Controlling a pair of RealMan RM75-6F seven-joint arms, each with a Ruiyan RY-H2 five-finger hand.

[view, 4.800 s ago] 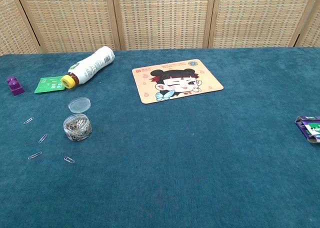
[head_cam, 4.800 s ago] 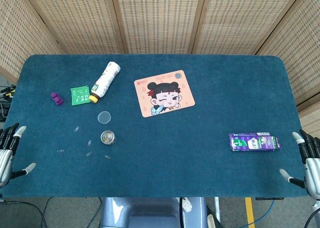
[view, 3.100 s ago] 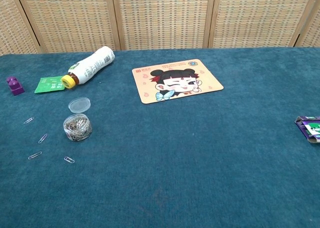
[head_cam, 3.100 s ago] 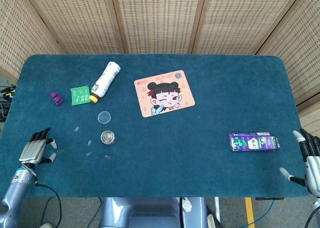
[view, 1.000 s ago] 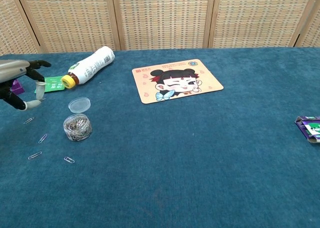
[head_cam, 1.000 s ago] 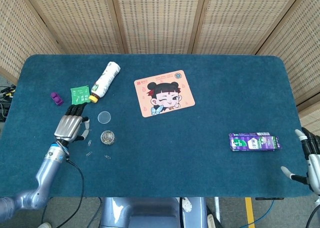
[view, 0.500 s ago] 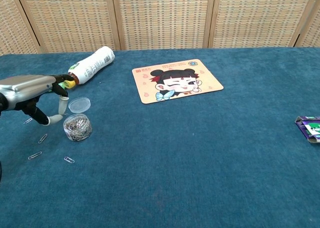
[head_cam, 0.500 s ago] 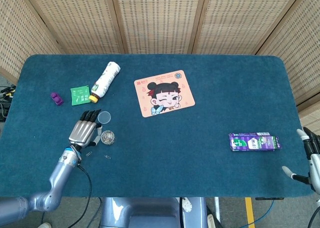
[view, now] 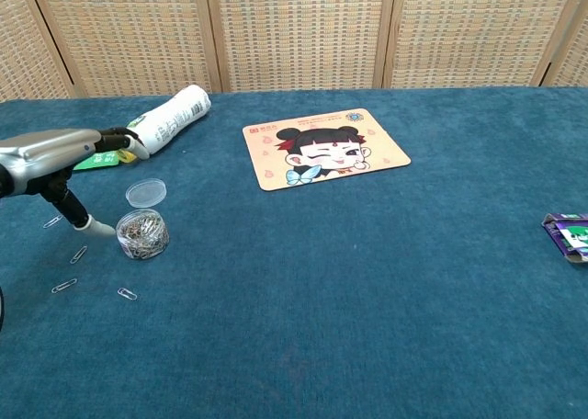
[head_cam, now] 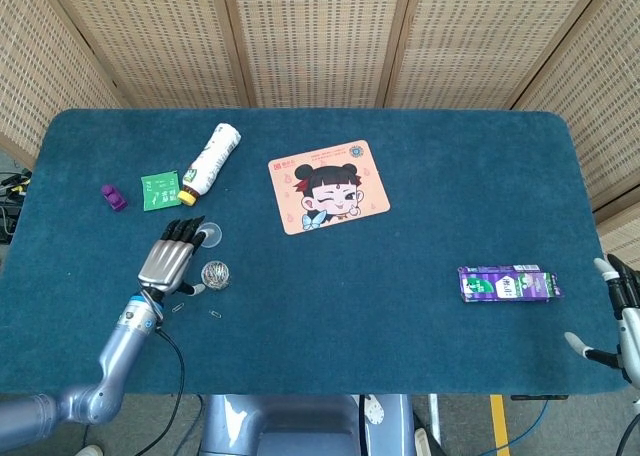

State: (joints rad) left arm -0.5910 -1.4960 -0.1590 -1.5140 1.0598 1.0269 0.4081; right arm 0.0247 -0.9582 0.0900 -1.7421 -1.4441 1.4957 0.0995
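- The left hand is seen in the lower left of the head view, held flat over the counter with its fingers close together and nothing held; the thumb tip is placed right at the side of the jar of paper clips.
- In the chest view the jar of paper clips is found at the left, uncapped, with its clear lid lying just beyond it.
- A tip-over is judged the main hazard: the jar is open and full, so a sideways nudge from the thumb could be enough to spill the clips.
- Loose paper clips are scattered under and beside the palm; these could be dragged or pressed into the cloth if the hand is lowered carelessly.
- The lid could be flicked away by the outstretched fingertips if they are lowered onto it.
- The bottle lies on its side in the upper left and could be rolled if brushed.
- The right hand is glimpsed at the lower right edge, fingers apart, empty, well apart from the purple box.
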